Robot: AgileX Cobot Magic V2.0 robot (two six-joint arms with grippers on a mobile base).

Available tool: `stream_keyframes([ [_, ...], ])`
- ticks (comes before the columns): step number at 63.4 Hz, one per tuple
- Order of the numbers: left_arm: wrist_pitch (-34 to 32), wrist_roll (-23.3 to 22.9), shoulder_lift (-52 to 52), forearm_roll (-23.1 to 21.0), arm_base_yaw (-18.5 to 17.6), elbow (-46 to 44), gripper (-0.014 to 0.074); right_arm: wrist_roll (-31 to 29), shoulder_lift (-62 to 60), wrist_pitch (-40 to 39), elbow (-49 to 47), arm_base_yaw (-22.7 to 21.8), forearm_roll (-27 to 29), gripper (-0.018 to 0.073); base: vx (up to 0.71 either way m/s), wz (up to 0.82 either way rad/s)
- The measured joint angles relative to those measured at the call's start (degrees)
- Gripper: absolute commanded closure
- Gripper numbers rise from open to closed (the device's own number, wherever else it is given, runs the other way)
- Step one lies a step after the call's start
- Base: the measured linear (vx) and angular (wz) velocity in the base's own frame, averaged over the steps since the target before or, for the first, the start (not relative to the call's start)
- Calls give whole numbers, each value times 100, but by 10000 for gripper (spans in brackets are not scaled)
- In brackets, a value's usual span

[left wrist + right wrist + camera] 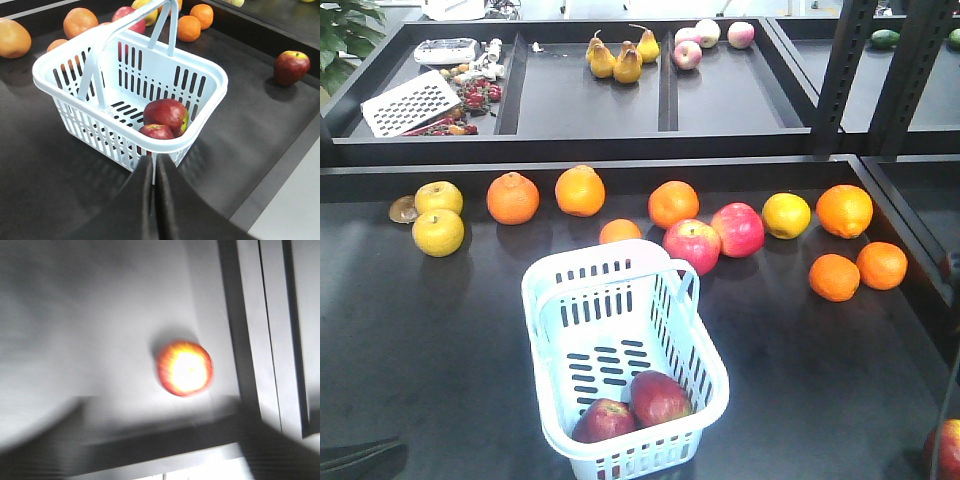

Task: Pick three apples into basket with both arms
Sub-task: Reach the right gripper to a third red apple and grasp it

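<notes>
The pale basket (552, 300) stands on the dark table with two dark red apples (660, 397) (605, 421) in its near end. A third apple (945, 450) lies on the table at the far right, by the edge. In the left wrist view my left gripper (155, 164) is shut and empty, just outside the basket's rim (200, 135), with both apples (165, 112) (157, 132) beyond it and the third apple (291, 66) far to the right. The right wrist view is blurred. My right gripper (162, 409) is open, its fingers spread wide, with the third apple (185, 368) just past them.
Oranges (512, 197), pink-red apples (692, 244) and yellow fruit (438, 232) lie in a row behind the basket. More oranges (834, 277) lie at the right. Pears (616, 57) sit on the back shelf. A raised black ledge (248, 340) borders the table beside the third apple.
</notes>
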Motion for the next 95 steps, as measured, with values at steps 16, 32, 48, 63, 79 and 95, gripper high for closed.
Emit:
stream_keyframes([
  [16,0,0,0,0,0,0,603,52,892,-47,0,-21,-67,-127,0,0],
  [32,2,0,0,0,0,0,603,177,1411,-89,0,-21,-326,-71,0,0],
  [48,2,0,0,0,0,0,603,285,1745,-107,0,-21,-617,-41,0,0],
  [63,2,0,0,0,0,0,603,297,2068,-130,0,-21,-684,-35,0,0],
  [79,2,0,0,0,0,0,603,308,2410,-161,0,-21,-720,-35,0,0],
  [95,2,0,0,0,0,0,603,399,2699,-181,-5,-21,-848,-35,0,0],
])
